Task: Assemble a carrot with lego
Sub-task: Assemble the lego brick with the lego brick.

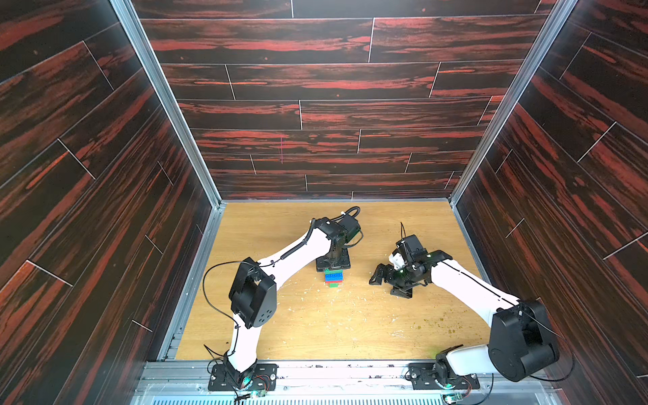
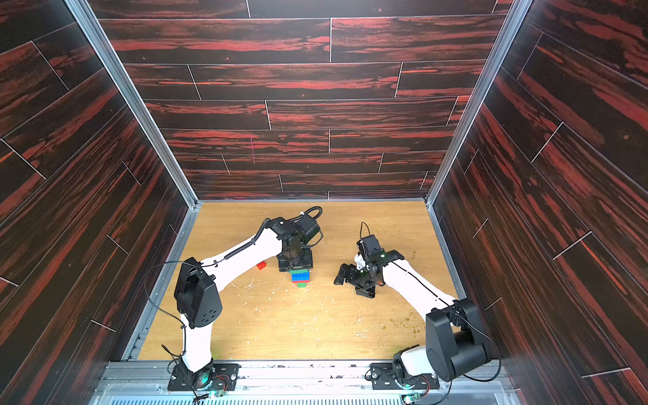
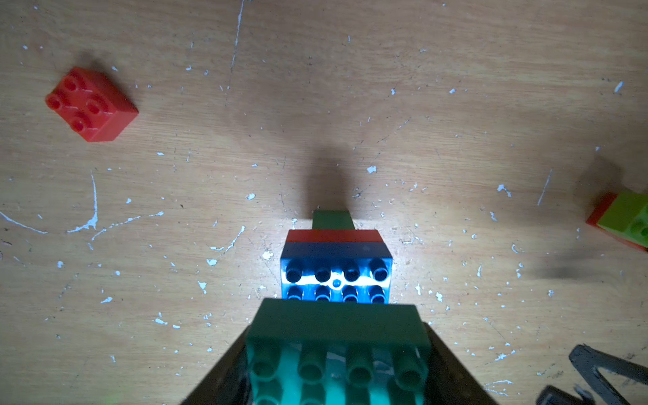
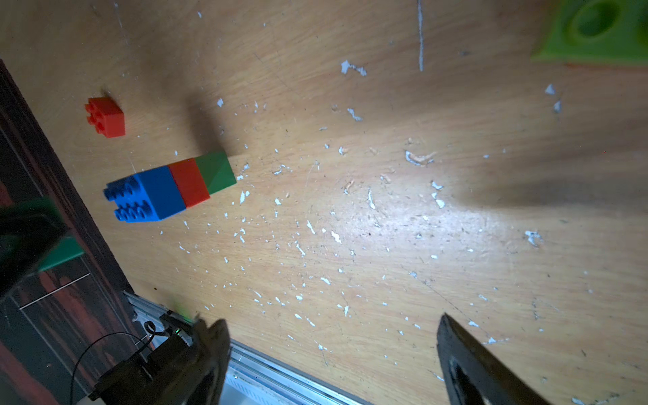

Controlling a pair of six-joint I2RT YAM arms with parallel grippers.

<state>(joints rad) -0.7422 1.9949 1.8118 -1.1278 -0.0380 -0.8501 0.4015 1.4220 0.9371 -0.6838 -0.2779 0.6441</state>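
Left wrist view: the left gripper (image 3: 335,371) is clamped on 1 teal 2x4 brick (image 3: 336,336), with a finger at each short end and the studs facing the camera. Directly below it stands the partial carrot (image 3: 336,259), a stack of 3 bricks. The top brick is a blue 2x4 with its studs up, a red brick sits beneath it, and a small green tip rests on the table (image 3: 456,105).

The right wrist view shows a gap between the teal brick (image 4: 61,252) and the blue studs of the partial carrot (image 4: 164,189). In a top view the partial carrot (image 1: 333,277) sits near the table centre, just under the left gripper (image 1: 333,263).

1 loose red 2x2 brick (image 3: 92,104) lies apart from the partial carrot on the left arm's side. 1 lime brick (image 3: 627,219), with a red layer under it, lies on the right arm's side.

The right gripper (image 1: 387,284) has its jaws wide apart and holds nothing. It hangs over bare table, well apart from the partial carrot.
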